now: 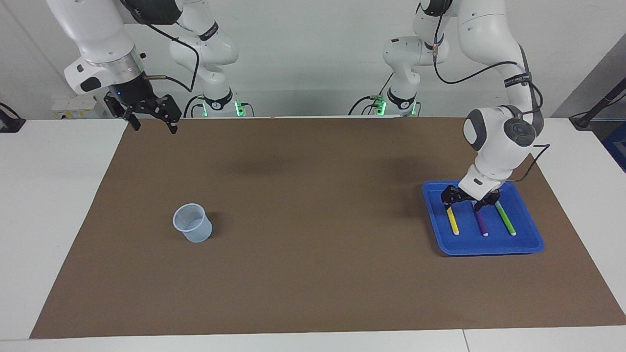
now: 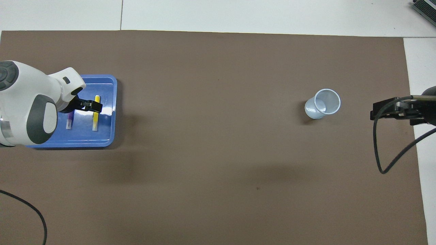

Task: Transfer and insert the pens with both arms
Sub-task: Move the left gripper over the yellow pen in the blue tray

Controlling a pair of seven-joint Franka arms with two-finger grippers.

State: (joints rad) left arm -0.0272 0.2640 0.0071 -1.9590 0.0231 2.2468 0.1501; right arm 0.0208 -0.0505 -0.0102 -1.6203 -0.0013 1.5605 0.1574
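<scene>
Light is bright and even from above, soft shadows lie on the brown mat [image 1: 313, 244], a small glare shines on the blue tray [image 2: 108, 110], and both views are sharp.

I see a yellow slim marker pen [image 1: 453, 222], a purple one [image 1: 481, 224] and a green one [image 1: 505, 219], each white-tipped, in a glossy blue plastic tray [image 1: 489, 247] on a plain brown mat [image 1: 313, 274], with a translucent pale-blue plastic cup [image 1: 192, 223].
</scene>
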